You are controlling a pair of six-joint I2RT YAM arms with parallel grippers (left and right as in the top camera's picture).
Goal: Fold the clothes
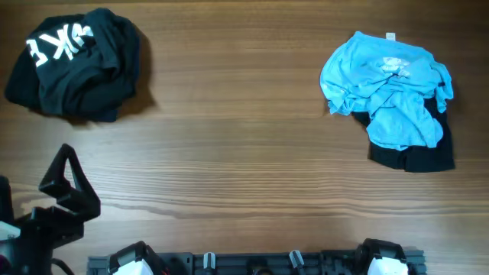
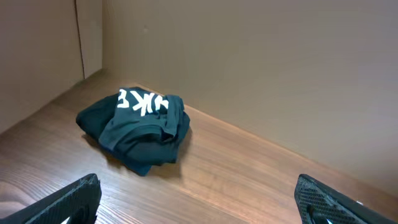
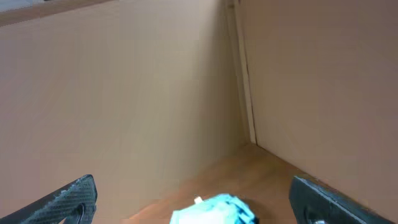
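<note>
A crumpled black shirt with white letters (image 1: 76,65) lies at the far left of the table; it also shows in the left wrist view (image 2: 140,127). A crumpled light blue garment (image 1: 390,88) lies at the far right, on top of a black garment (image 1: 416,158). Its top edge shows in the right wrist view (image 3: 214,211). My left gripper (image 1: 72,183) is open and empty at the front left, well short of the black shirt; its fingers show wide apart (image 2: 199,208). My right gripper (image 3: 196,204) is open and empty, raised and facing the blue garment.
The wooden table (image 1: 244,153) has beige walls behind it and at the sides (image 2: 261,68). The arm bases (image 1: 252,261) sit along the front edge.
</note>
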